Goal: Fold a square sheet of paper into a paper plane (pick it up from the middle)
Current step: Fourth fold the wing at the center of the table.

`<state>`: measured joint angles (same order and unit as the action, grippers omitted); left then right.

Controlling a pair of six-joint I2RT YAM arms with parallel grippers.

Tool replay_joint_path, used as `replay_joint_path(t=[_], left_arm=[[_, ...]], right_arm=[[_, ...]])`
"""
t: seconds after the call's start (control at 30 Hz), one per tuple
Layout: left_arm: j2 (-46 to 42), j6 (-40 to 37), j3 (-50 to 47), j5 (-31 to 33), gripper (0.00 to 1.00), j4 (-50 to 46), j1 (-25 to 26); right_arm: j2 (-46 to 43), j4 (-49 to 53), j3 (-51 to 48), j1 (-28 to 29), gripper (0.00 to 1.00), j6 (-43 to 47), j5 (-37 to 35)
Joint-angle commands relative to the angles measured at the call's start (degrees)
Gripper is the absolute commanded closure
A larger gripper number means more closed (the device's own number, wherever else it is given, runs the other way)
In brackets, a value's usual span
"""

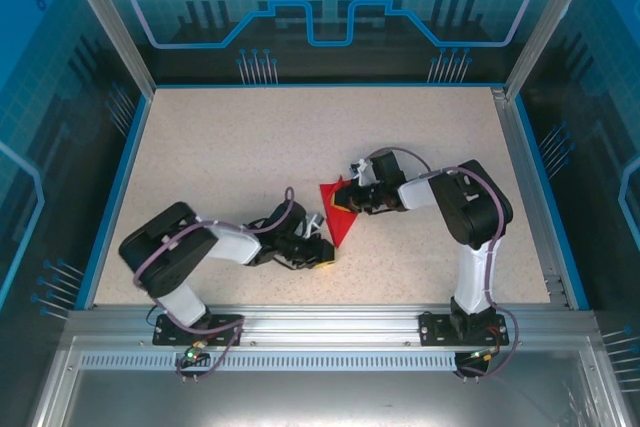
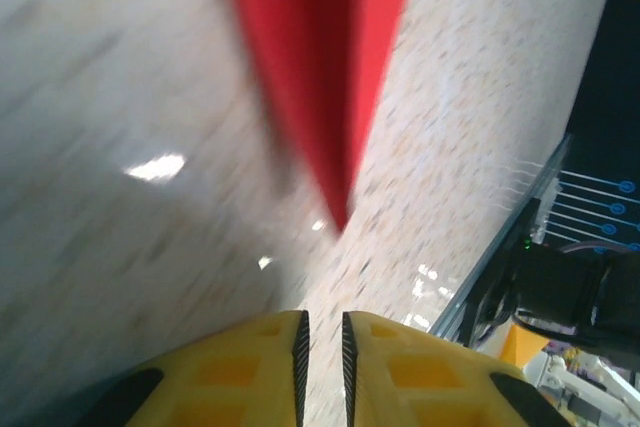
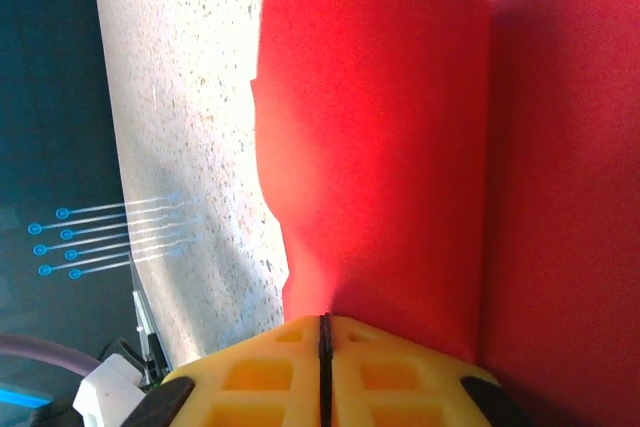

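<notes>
the red paper plane (image 1: 338, 215) sits mid surface (image 1: 250, 147) between both arms, a pointed triangle. right fingers (image 3: 260, 377) are pinched tight on its wide end, one flap curling up. left fingers (image 2: 240, 377) are just a narrow slit apart, holding nothing, with the tip just ahead.

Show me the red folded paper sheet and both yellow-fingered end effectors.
Red folded paper sheet (image 1: 338, 219): top view, lower pointed half.
Left end effector (image 2: 322, 332): left wrist view, gap between yellow fingertips.
Right end effector (image 3: 323, 332): right wrist view, seam between shut fingertips.
</notes>
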<state>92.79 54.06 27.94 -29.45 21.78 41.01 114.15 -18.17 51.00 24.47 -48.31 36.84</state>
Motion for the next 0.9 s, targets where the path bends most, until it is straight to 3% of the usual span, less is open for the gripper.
replay_joint_path(t=[0.0,0.13,0.3,0.53,0.73,0.87], left_arm=[[-9.2,1.1,-3.4,5.9,0.80,-8.7,-2.7],[-21.1,1.0,-3.9,11.8,0.77,-18.8,-7.3],[-25.5,0.6,-2.1,11.1,0.72,-19.3,-9.7],[-15.2,3.4,2.5,5.8,0.71,-6.7,-8.7],[-4.2,4.0,10.2,6.1,0.76,-3.7,-3.9],[-0.6,5.5,10.8,9.4,0.78,-4.1,-3.5]], right_arm=[[4.1,10.2,-7.7,1.5,0.90,-4.9,-11.3],[1.5,6.2,-11.2,4.4,0.90,-12.0,-14.1],[-1.3,5.6,-13.1,8.3,0.90,-19.6,-18.0],[-6.5,9.9,-13.0,10.0,0.90,-20.1,-23.2],[-5.1,10.7,-11.5,9.9,0.90,-19.1,-21.9],[-4.8,10.9,-11.3,9.7,0.90,-18.8,-21.7]])
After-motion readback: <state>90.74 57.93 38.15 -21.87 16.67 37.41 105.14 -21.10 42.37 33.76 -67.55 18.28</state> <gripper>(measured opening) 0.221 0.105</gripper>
